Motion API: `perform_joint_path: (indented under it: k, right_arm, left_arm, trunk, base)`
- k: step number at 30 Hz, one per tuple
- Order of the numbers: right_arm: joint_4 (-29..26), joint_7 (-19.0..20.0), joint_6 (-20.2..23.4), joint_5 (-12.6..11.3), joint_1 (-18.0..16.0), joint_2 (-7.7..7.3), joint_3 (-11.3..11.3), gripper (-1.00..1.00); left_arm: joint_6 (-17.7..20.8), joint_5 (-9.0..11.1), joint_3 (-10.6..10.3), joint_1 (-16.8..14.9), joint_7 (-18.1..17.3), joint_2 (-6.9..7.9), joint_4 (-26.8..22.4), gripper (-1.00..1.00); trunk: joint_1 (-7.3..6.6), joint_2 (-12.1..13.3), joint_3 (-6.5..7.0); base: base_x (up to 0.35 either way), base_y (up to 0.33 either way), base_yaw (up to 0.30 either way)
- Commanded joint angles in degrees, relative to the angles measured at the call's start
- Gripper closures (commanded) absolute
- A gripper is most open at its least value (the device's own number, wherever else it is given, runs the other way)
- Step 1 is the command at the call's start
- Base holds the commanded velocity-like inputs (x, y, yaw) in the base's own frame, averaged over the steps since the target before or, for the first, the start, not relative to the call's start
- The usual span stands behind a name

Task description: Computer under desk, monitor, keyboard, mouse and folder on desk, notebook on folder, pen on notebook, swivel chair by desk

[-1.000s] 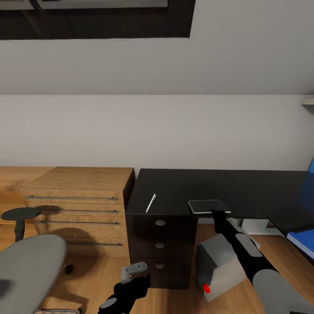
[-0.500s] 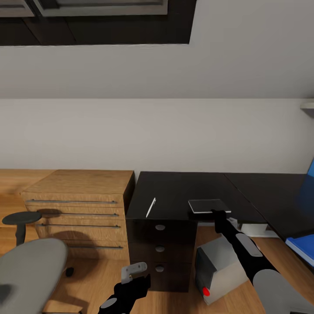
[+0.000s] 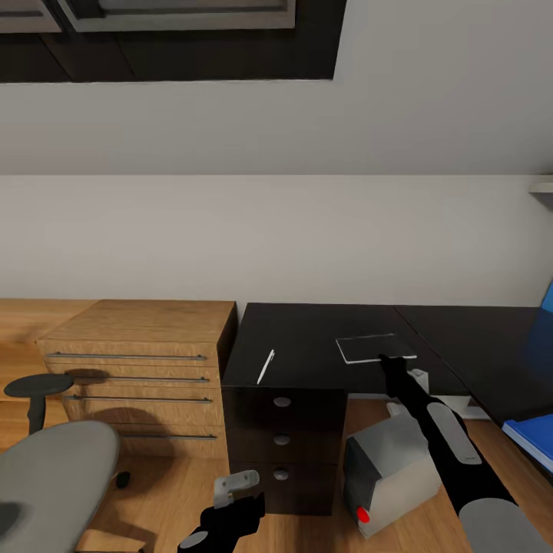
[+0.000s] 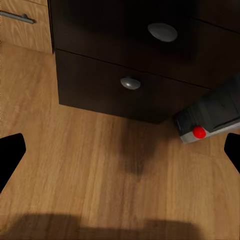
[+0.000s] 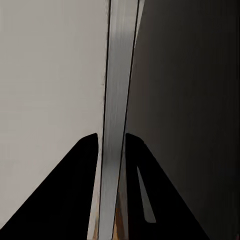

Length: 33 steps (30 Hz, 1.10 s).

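At the desk's (image 3: 322, 338) front edge, right of the drawers, my right gripper (image 3: 389, 361) pinches the notebook (image 3: 373, 347) by its near edge; the right wrist view shows both fingers (image 5: 82, 170) closed against the thin grey slab. Pen (image 3: 266, 365) lies near the front-left corner, well apart. Folder (image 3: 531, 439) sits at the far right. Left gripper (image 3: 234, 485) hangs low beside the drawers, fingers spread, holding nothing. Judging this the notebook-stacking step: next I carry it right onto the folder, keeping it level.

Even, soft rendered light; faint shadows on the floor (image 4: 135, 160), and wrist views look slightly blurred.
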Motion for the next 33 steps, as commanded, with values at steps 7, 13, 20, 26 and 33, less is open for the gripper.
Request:
perform_joint_path:
  k: [7,13,20,26,33]
  right_arm:
    - [-5.1,-3.8,0.1,-1.6,2.6,0.01,-0.1,1.00]
    - [-5.6,-4.1,0.1,-4.4,3.0,-0.19,-0.3,1.00]
    - [-5.6,-4.2,0.0,-4.7,3.0,-0.25,-2.1,1.00]
    - [-5.6,-4.3,0.0,-4.8,3.0,-0.25,-4.3,1.00]
    - [-5.6,-4.3,0.1,-4.8,3.0,-0.25,-5.5,1.00]
  left_arm:
    - [-0.7,0.7,-0.1,0.0,0.5,0.02,0.1,-1.00]
    - [-0.7,0.7,-0.1,0.0,0.5,0.00,0.1,-1.00]
    - [-0.7,0.7,-0.1,0.0,0.5,0.01,0.1,-1.00]
    - [-0.7,0.7,-0.1,0.0,0.5,-0.05,0.1,-1.00]
    - [-0.7,0.7,-0.1,0.0,0.5,-0.06,0.1,-1.00]
  trunk:
    - [0.00,0.0,-0.06]
    - [0.00,0.0,-0.06]
    - [0.00,0.0,-0.11]
    - [0.00,0.0,-0.46]
    - [0.00,0.0,-0.91]
  base:
    - [-0.183,-0.080,0.000]
    - [-0.305,-0.133,0.000]
    - [-0.150,-0.147,-0.020]
    - [-0.012,-0.015,-0.164]
    - [-0.001,-0.002,-0.187]
